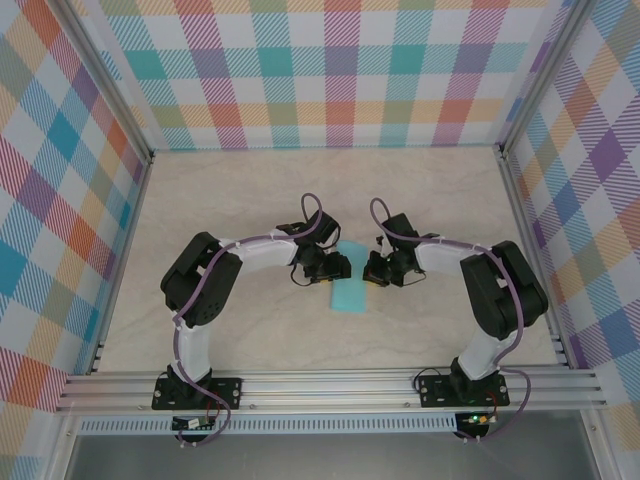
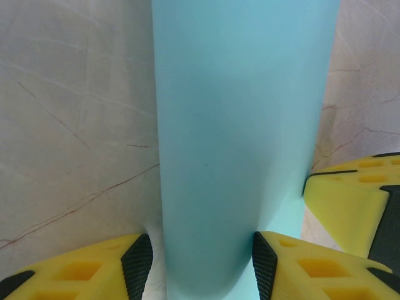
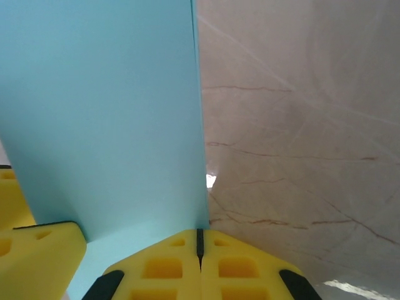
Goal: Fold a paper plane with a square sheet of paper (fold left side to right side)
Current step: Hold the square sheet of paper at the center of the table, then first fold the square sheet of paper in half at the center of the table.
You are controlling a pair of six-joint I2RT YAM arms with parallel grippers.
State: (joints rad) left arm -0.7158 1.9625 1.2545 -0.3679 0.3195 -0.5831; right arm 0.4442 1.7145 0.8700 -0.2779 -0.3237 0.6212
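While the paper (image 1: 351,287) lies mid-surface between both arms, curled over for the fold, the left claw (image 2: 201,261) stands half open around its bend and the right claw (image 3: 200,242) pinches its edge closed.

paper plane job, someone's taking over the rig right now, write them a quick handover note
Left gripper: half open, its fingers either side of the rolled-over fold of the square sheet of paper; whether the pads touch it is unclear.
Right gripper: shut on the sheet's edge, pinched at the fingertips.
Paper: mid-table between both grippers, doubled over, the bend rounded, not yet a flat crease.
Done: sheet brought over on itself.
Left: line up the edges, press the crease flat, then every later fold of the plane.
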